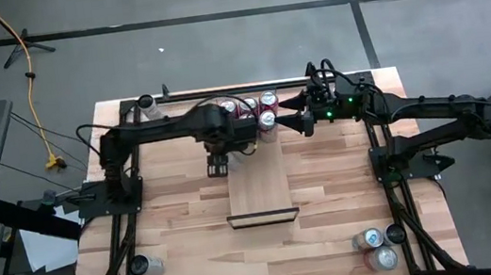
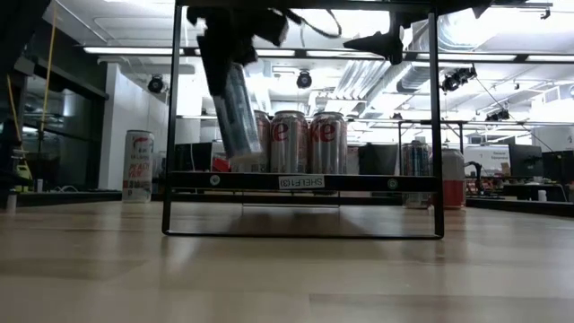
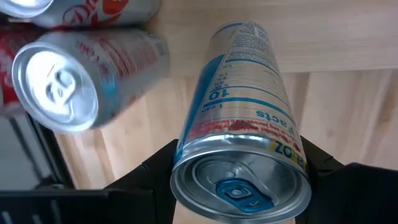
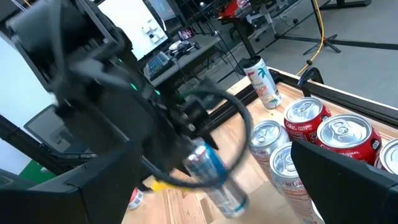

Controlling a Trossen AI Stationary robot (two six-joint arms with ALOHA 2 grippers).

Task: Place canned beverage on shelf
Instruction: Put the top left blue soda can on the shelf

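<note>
The shelf (image 1: pixel 259 193) is a light wood panel with a dark strip at its near end, raised on a black frame (image 2: pixel 300 182). Several cans (image 1: pixel 256 108) stand upright on its far end (image 2: pixel 309 142). My left gripper (image 1: pixel 220 158) points down over the shelf's far left part, shut on a slim silver-and-blue can (image 3: pixel 242 118) that shows tilted in the low view (image 2: pixel 238 112). My right gripper (image 1: pixel 294 115) hovers open, level, just right of the standing cans, holding nothing (image 4: pixel 205 205). My left gripper pinches the slim can near its top rim (image 3: pixel 186 155) between its two fingers (image 3: pixel 323 168), one on each side of the wall. The fingers come from above, pointing down. The can hangs tilted below them, tab end up, its lower end (image 2: pixel 244 160) close above the shelf board.
Loose cans stand on the tabletop: one at the near left (image 1: pixel 145 265), a group at the near right (image 1: pixel 379 245), one at the far left corner (image 1: pixel 148 107). The shelf's near half (image 1: pixel 261 202) is bare wood. The shelf frame's uprights (image 2: pixel 170 117) flank it.
</note>
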